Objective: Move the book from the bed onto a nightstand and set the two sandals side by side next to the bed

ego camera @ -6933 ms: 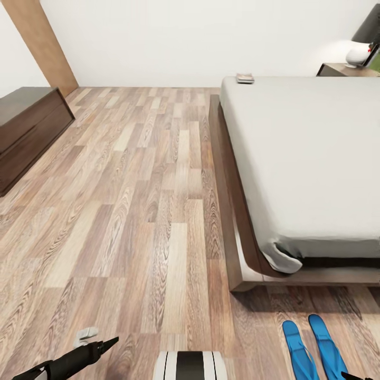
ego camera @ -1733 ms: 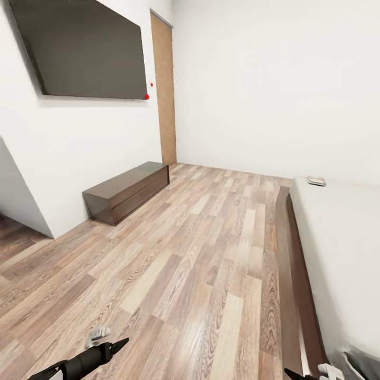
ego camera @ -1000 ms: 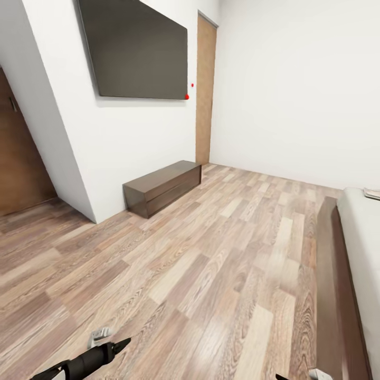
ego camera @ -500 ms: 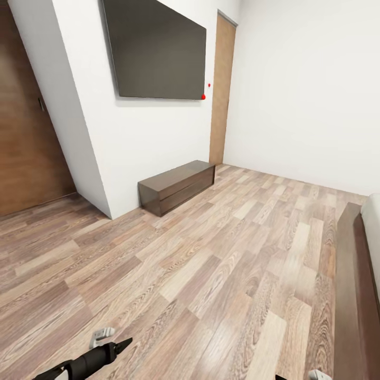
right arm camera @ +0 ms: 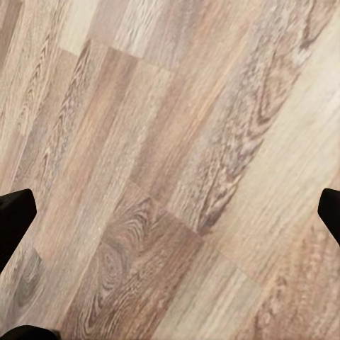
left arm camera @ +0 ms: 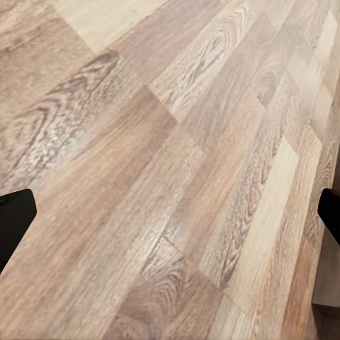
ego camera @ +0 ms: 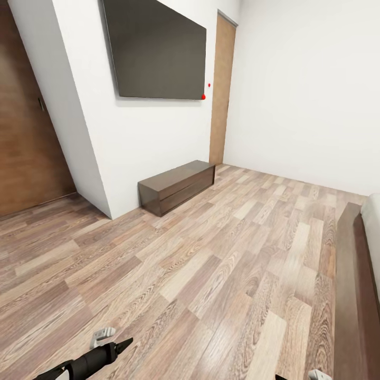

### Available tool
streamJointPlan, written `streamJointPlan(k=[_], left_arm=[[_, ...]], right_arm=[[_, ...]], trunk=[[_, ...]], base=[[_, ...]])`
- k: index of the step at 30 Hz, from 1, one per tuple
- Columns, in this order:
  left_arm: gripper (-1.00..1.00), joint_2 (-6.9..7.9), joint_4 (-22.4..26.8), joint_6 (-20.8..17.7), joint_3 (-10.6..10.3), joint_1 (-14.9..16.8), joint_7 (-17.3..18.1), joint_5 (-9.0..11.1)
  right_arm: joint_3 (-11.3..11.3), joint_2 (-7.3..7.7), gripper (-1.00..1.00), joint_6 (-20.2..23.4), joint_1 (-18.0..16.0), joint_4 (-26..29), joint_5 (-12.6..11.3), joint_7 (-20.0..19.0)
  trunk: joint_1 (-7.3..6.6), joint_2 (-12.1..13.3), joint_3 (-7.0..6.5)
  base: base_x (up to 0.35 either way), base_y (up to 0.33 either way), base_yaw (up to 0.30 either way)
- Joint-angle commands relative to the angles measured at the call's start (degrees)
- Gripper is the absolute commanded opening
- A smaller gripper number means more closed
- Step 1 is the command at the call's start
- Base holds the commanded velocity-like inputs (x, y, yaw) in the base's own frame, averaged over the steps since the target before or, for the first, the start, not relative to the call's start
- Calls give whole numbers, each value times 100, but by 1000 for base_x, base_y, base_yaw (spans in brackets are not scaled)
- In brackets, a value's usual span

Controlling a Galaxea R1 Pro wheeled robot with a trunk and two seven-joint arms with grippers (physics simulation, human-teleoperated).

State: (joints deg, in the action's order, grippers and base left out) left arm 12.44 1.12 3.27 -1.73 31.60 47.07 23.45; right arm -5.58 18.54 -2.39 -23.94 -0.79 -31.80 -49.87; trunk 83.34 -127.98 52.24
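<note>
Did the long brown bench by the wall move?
No. The bench sits against the same wall below the TV; the camera turned.

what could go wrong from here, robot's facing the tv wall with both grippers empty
1. The bed sits at the far right edge of the head view, so the base may clip its wooden frame while turning.
2. The low TV bench stands against the wall ahead; driving forward risks bumping it.
</note>
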Motion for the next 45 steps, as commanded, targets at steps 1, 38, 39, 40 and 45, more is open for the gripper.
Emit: streamJointPlan(k=[1,38,39,40,45], left_arm=[[100,2,-6,34,-20,4,13,10],[100,-3,-6,18,-21,4,21,10],[100,-4,-6,17,-21,4,21,10],[100,-4,-6,17,-22,4,21,10],[100,-4,-6,16,-21,4,21,10]], right_arm=[[-48,1,100,-25,-5,-9,-37,-17],[-48,1,100,-25,-5,-9,-37,-22],[-48,1,100,-25,-5,-9,-37,-21],[-48,1,100,-25,-5,-9,-37,-22],[-48,1,100,-25,-5,-9,-37,-22]], trunk=[[-1,-2,5],[-682,1241,-551],[-704,1281,-569],[-726,1321,-587],[-836,1522,-677]], base=[[0,0,0],[0,0,0],[0,0,0],[0,0,0],[0,0,0]])
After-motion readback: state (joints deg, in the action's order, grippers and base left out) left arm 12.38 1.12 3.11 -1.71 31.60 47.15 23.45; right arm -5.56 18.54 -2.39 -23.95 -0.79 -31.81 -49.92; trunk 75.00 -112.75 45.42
